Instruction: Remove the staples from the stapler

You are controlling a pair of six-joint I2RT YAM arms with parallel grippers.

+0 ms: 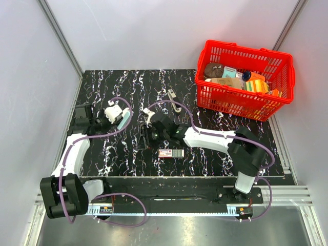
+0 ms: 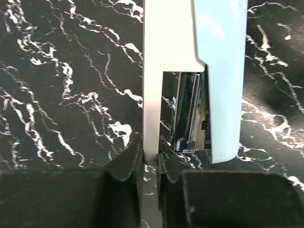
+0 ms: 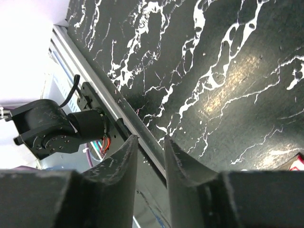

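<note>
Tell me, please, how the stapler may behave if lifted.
The stapler looks like hard plastic, so probably stiff. It appears hinged open, so its halves may swing. The left gripper pinches only a thin white edge, so it could pivot.

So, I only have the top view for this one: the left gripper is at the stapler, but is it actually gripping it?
Observer: Yes. The left wrist view shows the left gripper shut on the white plate of the stapler.
Operator: Is the stapler open?
Observer: It is. The dark magazine shows between the white plate and the light-blue cover.
Operator: And the right gripper, anything in it?
Observer: No. In the right wrist view the right gripper is slightly open, with only the table and its edge behind the gap.
</note>
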